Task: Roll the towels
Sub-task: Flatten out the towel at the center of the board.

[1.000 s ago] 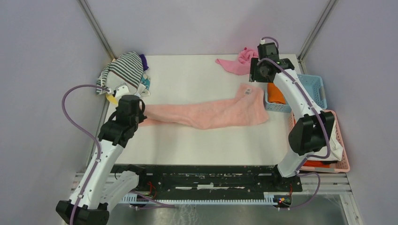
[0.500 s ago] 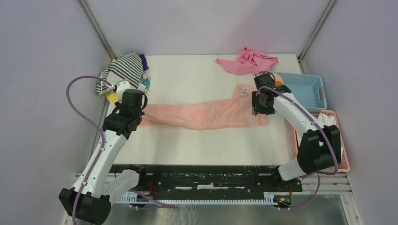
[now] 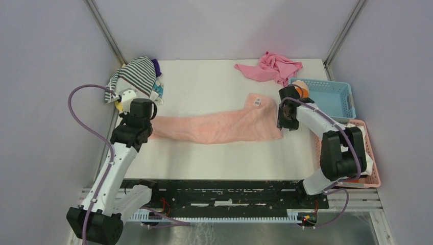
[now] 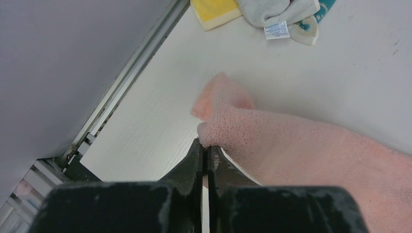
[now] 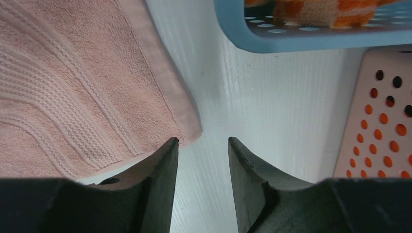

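left jaws: clamped on pale pink towel (image 3: 219, 127) end | right jaws: apart, corner just outside | risk: thin bite slips

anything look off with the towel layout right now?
Yes. The pale pink towel isn't flat: it lies stretched across the table, wide at the right end but bunched narrow at the left, where the left gripper pinches it. The right gripper is open beside the near right corner, holding nothing.
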Available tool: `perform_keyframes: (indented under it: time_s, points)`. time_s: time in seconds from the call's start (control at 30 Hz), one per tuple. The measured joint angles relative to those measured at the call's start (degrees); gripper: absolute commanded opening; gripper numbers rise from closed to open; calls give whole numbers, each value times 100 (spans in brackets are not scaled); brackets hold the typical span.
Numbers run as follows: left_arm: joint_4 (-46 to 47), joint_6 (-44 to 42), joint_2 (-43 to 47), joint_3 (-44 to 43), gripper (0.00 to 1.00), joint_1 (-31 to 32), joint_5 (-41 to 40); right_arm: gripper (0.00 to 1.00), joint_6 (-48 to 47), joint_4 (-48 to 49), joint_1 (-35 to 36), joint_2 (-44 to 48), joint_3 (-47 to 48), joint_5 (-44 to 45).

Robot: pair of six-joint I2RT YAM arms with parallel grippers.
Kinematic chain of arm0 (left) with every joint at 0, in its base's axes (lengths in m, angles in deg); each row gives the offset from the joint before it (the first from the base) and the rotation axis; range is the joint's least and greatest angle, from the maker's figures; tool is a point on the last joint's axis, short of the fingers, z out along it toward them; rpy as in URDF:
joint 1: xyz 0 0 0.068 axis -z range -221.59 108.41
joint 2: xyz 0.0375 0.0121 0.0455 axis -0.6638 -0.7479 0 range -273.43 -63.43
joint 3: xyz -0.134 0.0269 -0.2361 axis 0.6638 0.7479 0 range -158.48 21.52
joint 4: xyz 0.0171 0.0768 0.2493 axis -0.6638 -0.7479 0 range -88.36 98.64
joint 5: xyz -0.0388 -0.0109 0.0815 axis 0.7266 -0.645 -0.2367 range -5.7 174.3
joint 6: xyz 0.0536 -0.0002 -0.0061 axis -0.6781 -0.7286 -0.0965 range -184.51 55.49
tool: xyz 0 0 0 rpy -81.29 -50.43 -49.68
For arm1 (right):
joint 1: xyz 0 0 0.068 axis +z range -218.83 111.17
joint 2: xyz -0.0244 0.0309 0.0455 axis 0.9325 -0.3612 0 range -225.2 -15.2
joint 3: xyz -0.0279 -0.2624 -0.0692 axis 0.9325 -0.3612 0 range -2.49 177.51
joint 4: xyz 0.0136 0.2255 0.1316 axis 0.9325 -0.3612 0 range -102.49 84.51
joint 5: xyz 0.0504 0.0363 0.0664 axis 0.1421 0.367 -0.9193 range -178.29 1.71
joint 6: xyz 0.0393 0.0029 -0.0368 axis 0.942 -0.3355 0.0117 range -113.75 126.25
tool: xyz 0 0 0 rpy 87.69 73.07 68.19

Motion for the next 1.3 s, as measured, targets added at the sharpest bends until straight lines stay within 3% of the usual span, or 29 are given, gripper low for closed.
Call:
perform_keyframes:
  time_s: [0.4, 0.47, 0.63, 0.83, 0.97, 1.3]
  points:
    - [131, -2, -2, 72, 3, -151, 179, 45, 275, 374, 0, -490, -330, -518]
    - [136, -2, -2, 72, 3, -179, 197, 41, 328, 417, 0, -623, -378, -542]
    - [149, -4, -2, 94, 3, -260, 201, 13, 461, 507, -17, -697, -361, -752]
    - [122, -2, -48, 42, 3, -444, 205, 1, 450, 245, -17, -555, -260, -678]
    - [17, 0, -144, -387, 3, -605, 273, 0, 334, -481, -52, 98, 417, -452]
    - [-470, 4, 39, -2717, 3, -704, 343, 0, -177, -1871, -328, 2107, 3195, -98]
